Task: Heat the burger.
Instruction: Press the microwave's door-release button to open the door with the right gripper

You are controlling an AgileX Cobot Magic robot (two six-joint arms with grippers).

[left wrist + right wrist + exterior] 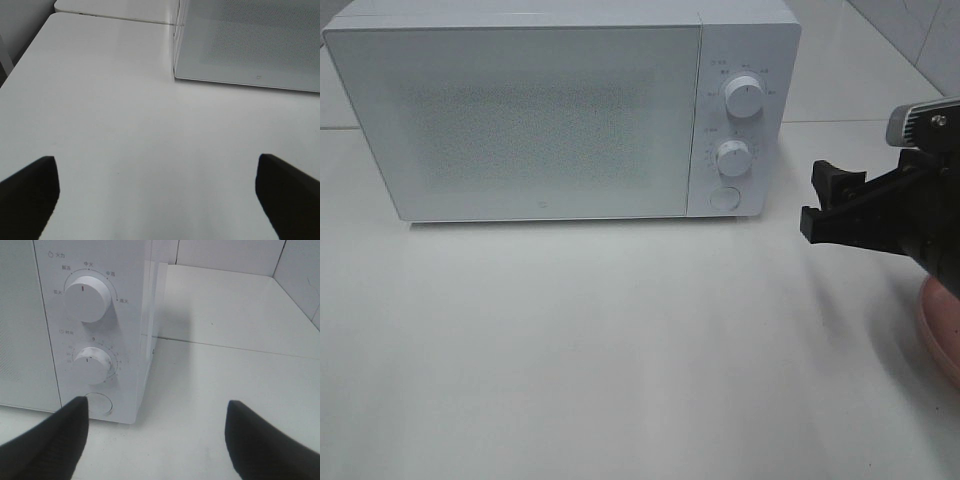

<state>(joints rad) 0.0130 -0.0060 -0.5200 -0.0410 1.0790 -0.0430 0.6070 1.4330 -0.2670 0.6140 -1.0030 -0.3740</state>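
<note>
Two splayed tools point(155, 165) point(157, 405) before microwave point(520, 120)

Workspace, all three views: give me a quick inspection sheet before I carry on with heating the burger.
Surface: white table, no spills seen.
Job's things: burger not in view; microwave door shut; upper knob, lower knob and round button on its right panel.
Clutter: pink plate, only its rim showing under the right arm.
Grippers: left gripper open over the table; right gripper open, near the control panel.
Cables: nothing seen.
Surroundings: white tiled wall behind.
</note>
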